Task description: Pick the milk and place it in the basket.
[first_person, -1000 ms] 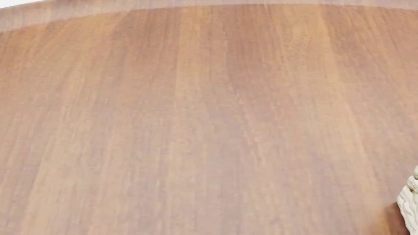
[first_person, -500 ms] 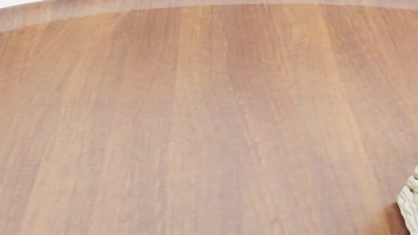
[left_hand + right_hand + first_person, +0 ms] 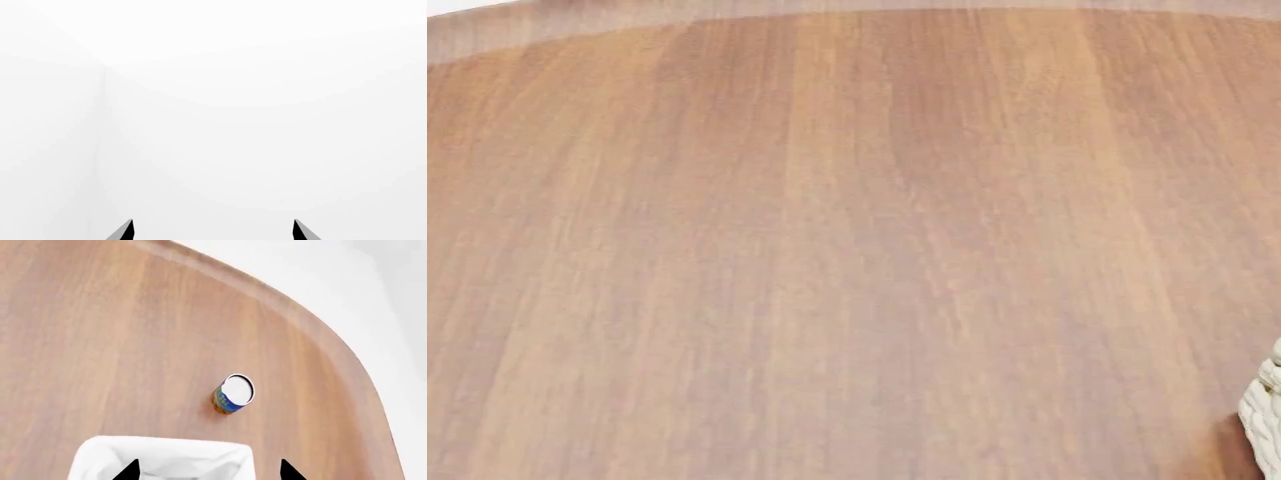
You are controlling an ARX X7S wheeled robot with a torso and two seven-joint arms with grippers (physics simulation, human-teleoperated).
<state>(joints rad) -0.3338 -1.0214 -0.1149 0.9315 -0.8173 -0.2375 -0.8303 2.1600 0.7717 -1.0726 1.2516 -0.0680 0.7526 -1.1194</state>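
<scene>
The milk is in view only in the right wrist frame. A corner of the cream woven basket [image 3: 1265, 420] shows at the head view's lower right edge. In the right wrist view its white cloth liner [image 3: 160, 447] lies below my right gripper [image 3: 210, 471], whose two dark fingertips stand far apart with nothing between them. My left gripper [image 3: 213, 231] is open too, facing only blank white space with nothing between its fingertips. Neither arm shows in the head view.
The brown wooden table [image 3: 854, 250] fills the head view. In the right wrist view the milk, a small blue-and-yellow can with a white top [image 3: 233, 394], stands on the table beyond the basket, near the table's curved edge [image 3: 313, 325].
</scene>
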